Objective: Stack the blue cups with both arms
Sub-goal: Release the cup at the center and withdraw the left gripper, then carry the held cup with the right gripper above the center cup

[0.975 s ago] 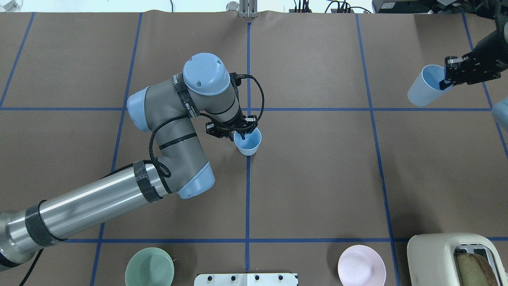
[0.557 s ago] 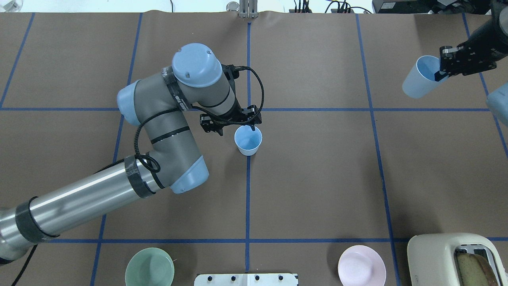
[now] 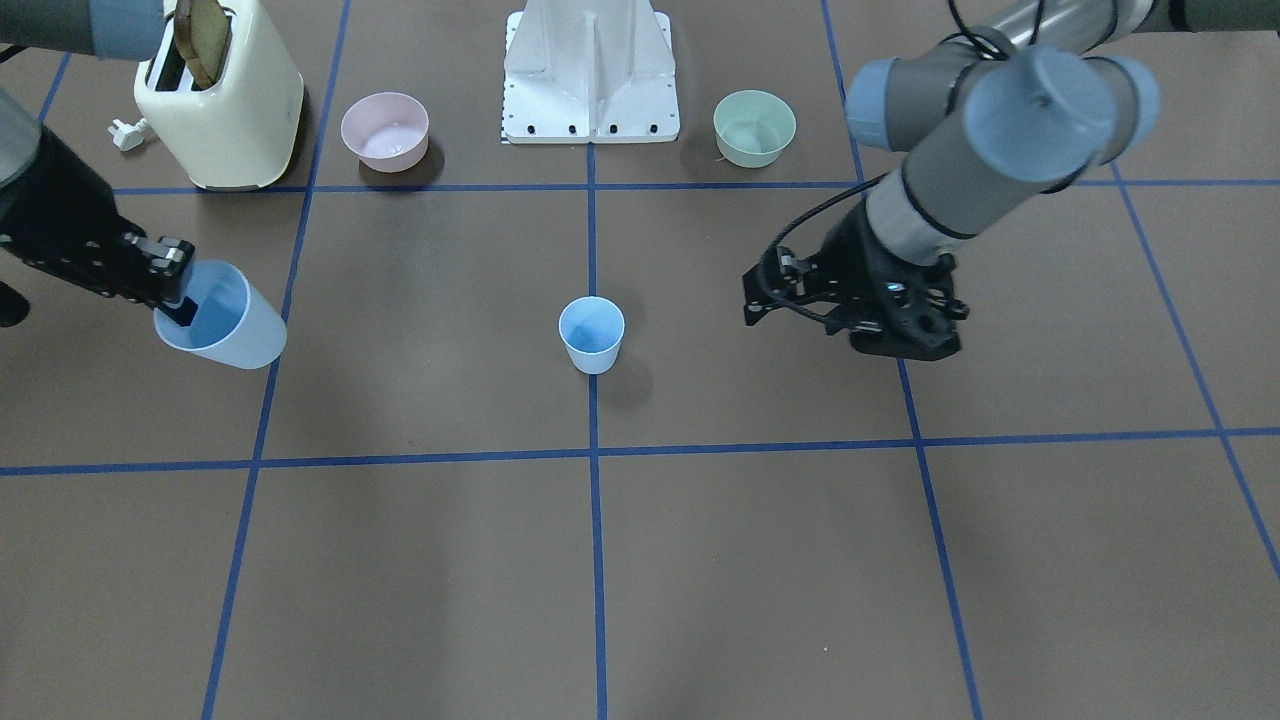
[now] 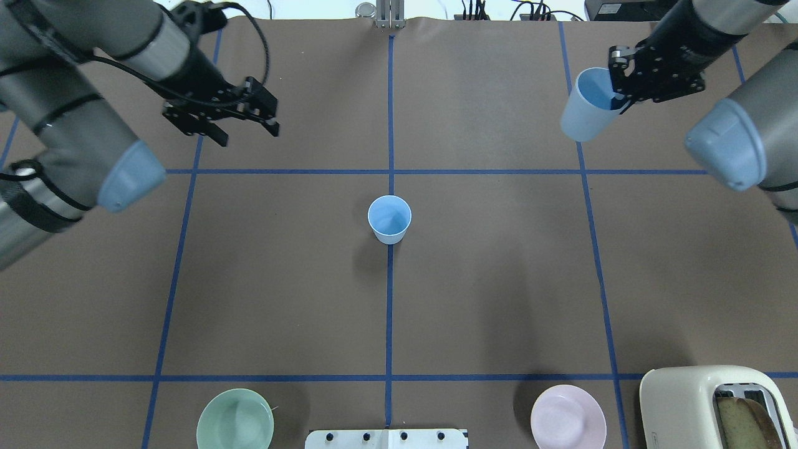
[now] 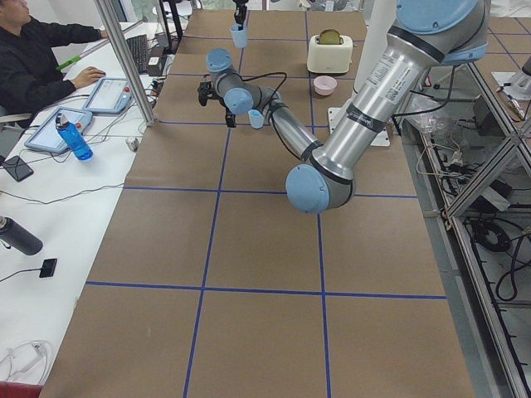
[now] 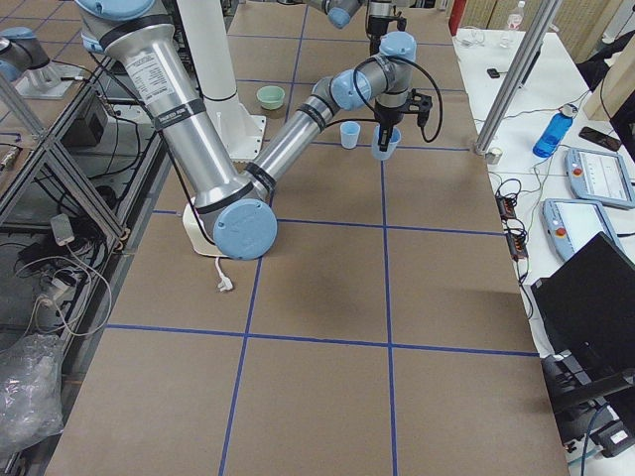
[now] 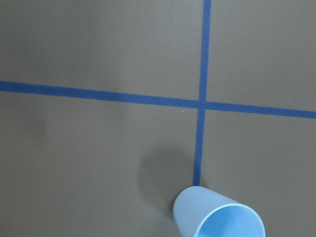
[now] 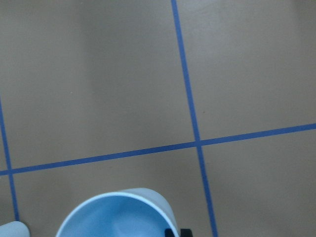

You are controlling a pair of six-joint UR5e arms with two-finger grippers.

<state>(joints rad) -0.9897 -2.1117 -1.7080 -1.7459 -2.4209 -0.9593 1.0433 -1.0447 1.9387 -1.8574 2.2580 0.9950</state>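
One blue cup [image 4: 389, 219] stands upright on the table's centre line; it also shows in the front view [image 3: 591, 334] and at the bottom of the left wrist view [image 7: 219, 217]. My left gripper [image 4: 248, 132] is open and empty, raised well to the far left of that cup; it also shows in the front view [image 3: 765, 295]. My right gripper [image 4: 623, 100] is shut on the rim of the second blue cup [image 4: 586, 112] and holds it tilted in the air at the far right. That cup also shows in the front view [image 3: 225, 325] and the right wrist view [image 8: 116, 217].
A pale green bowl [image 4: 235, 419], a pink bowl [image 4: 568, 416] and a cream toaster [image 4: 717, 405] sit along the near edge beside the white pedestal base [image 4: 386, 438]. Blue tape lines mark a grid on the brown table.
My left gripper has let go of the centre cup and drawn far back to the left and up. My right gripper has carried its cup leftward, toward the centre.
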